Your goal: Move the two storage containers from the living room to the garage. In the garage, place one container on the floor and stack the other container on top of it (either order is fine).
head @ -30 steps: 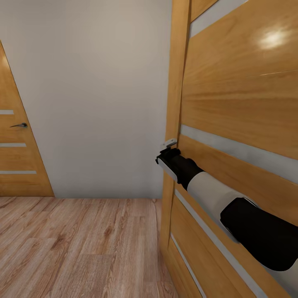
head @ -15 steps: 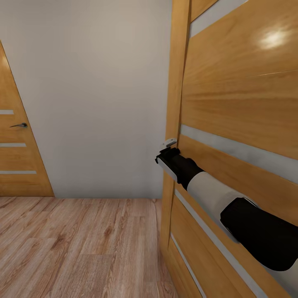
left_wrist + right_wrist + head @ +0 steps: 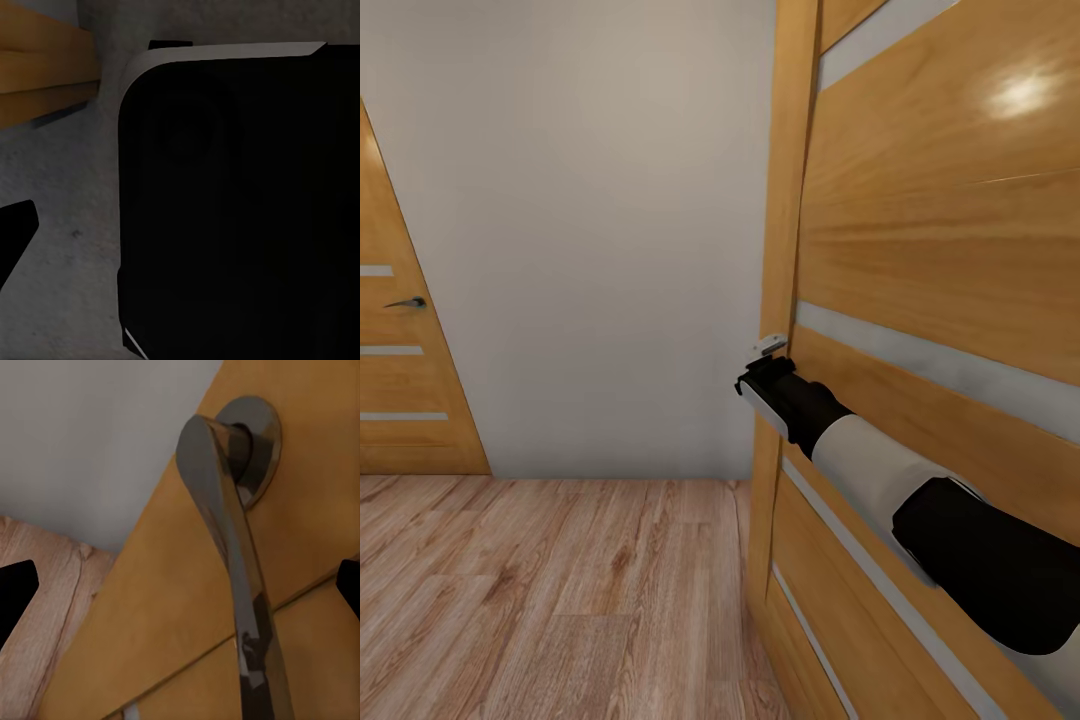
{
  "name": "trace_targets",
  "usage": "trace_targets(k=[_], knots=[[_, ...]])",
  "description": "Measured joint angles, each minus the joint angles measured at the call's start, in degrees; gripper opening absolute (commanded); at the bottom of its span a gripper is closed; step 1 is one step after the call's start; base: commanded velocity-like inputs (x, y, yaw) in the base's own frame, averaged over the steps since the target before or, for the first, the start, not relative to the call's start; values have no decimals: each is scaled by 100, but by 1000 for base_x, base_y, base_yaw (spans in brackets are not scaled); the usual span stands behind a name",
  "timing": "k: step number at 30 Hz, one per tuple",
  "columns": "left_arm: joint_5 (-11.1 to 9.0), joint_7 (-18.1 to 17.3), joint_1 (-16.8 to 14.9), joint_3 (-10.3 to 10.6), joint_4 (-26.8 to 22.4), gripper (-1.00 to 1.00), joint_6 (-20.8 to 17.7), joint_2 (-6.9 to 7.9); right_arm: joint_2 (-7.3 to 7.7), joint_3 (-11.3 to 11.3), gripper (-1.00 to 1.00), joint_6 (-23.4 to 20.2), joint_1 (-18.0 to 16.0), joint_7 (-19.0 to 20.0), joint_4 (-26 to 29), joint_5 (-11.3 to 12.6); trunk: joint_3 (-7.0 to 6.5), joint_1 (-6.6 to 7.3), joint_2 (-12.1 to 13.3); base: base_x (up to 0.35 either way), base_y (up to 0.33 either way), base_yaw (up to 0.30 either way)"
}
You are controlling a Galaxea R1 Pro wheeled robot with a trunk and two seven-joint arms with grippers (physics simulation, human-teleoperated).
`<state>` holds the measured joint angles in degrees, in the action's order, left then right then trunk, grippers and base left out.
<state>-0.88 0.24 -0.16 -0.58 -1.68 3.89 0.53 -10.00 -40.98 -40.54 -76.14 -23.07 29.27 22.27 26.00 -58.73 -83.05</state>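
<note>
One right hand (image 3: 765,372) released, fingertips astride door handle (image 3: 232,555); left hand state unclear

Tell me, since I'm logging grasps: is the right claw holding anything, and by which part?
Nothing is held. The right claw is open, its fingertips on either side of the door handle, apart from it.

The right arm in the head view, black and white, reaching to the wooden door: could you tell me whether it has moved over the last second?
No. The right arm ends at the same spot by the wooden door's edge.
</note>
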Motion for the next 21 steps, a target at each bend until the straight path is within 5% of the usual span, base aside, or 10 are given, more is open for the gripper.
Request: trace_targets(k=[21], knots=[[2, 0, -1, 1, 2, 100, 0, 0, 0, 62, 100, -9, -2, -98, -115, -182, 0, 0, 0, 0, 0, 0]])
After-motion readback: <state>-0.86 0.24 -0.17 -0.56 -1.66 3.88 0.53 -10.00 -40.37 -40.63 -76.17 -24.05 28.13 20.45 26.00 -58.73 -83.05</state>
